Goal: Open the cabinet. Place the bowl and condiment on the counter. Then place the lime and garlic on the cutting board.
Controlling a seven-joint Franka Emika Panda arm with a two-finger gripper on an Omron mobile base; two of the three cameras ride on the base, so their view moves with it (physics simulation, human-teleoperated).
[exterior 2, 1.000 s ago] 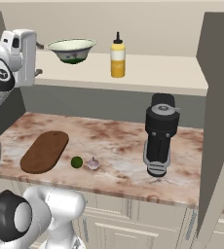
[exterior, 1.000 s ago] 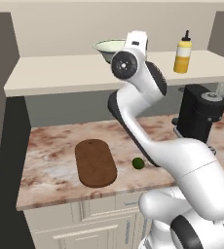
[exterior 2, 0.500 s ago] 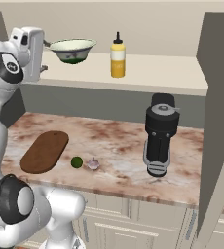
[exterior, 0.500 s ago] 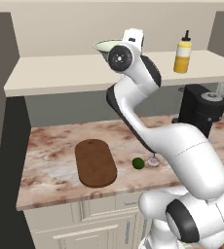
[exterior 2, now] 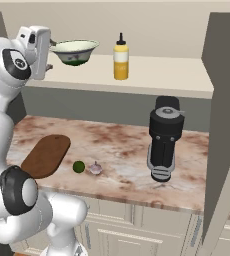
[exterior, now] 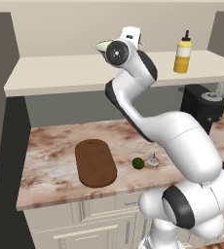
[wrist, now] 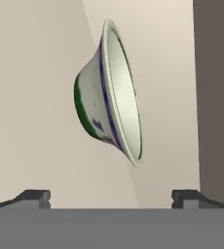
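Facing the bowl [wrist: 111,92] just ahead on the shelf, end effector [wrist: 111,197] wide open, empty

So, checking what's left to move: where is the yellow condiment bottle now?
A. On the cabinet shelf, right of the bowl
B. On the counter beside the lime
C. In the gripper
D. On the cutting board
A: the condiment bottle stands upright on the cabinet shelf, right of the bowl.
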